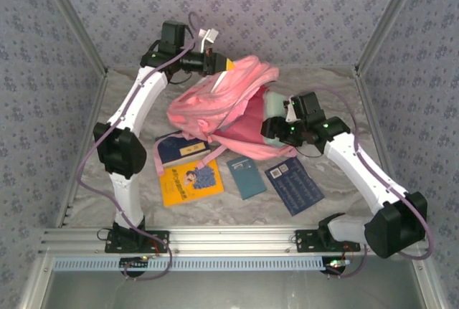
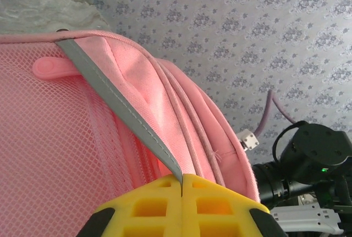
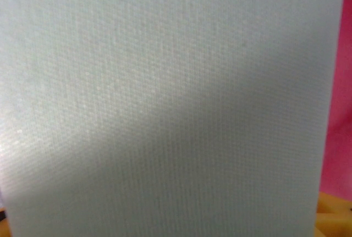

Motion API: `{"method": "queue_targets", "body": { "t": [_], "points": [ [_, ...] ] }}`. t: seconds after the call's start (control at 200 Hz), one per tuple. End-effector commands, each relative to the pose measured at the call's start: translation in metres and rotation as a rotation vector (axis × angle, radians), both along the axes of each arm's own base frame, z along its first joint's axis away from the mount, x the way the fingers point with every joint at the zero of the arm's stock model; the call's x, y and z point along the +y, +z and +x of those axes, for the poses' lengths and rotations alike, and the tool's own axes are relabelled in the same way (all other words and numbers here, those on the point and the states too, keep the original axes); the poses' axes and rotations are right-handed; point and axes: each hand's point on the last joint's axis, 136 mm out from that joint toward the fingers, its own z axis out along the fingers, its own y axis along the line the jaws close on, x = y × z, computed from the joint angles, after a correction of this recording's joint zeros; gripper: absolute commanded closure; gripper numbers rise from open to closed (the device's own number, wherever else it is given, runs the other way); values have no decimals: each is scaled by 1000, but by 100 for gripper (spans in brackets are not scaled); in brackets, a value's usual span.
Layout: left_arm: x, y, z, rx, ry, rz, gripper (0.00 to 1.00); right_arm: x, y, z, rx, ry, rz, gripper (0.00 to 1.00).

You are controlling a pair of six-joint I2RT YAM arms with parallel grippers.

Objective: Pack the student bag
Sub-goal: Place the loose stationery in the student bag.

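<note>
Whereas the overhead view places the student bag (image 1: 222, 105) at the middle-rear of the table (image 1: 237, 212), its near edge over a labelled dark blue book (image 1: 183, 150), with a yellow book (image 1: 190, 182), a teal book (image 1: 246, 176) and a patterned blue book (image 1: 294, 185) in front, the left wrist view alone shows the grip. The left gripper (image 2: 181, 185) is fully closed, its yellow fingertips pinching the bag's grey reflective stripe (image 2: 115, 102) and pink fabric. The right gripper (image 1: 275, 127) sits at the bag's right-hand opening. Its wrist view gives a pale woven surface (image 3: 165, 105) close up, so its opening cannot be determined.
</note>
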Motion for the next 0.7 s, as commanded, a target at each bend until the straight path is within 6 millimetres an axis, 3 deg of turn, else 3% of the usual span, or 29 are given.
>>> {"method": "queue_targets", "body": {
  "t": [0.0, 0.22, 0.415, 0.57, 0.66, 0.695],
  "points": [
    [-10, 56, -30, -201, -150, -122, 100, 37, 25, 20, -52, 98, 162, 37],
    [-10, 63, -37, -225, -153, -126, 100, 69, 0, 61, 73, 75, 252, 39],
    [-12, 67, -41, -232, -166, -141, 100, 85, -18, 90, 143, -5, 291, 36],
    [-17, 65, -45, -231, -189, -147, 100, 95, -25, 125, 151, -91, 321, 34],
    [-20, 67, -49, -235, -203, -152, 100, 101, -32, 142, 173, -114, 305, 28],
    [-20, 67, -49, -236, -204, -152, 100, 102, -36, 149, 181, -121, 291, 18]
  ]
}}
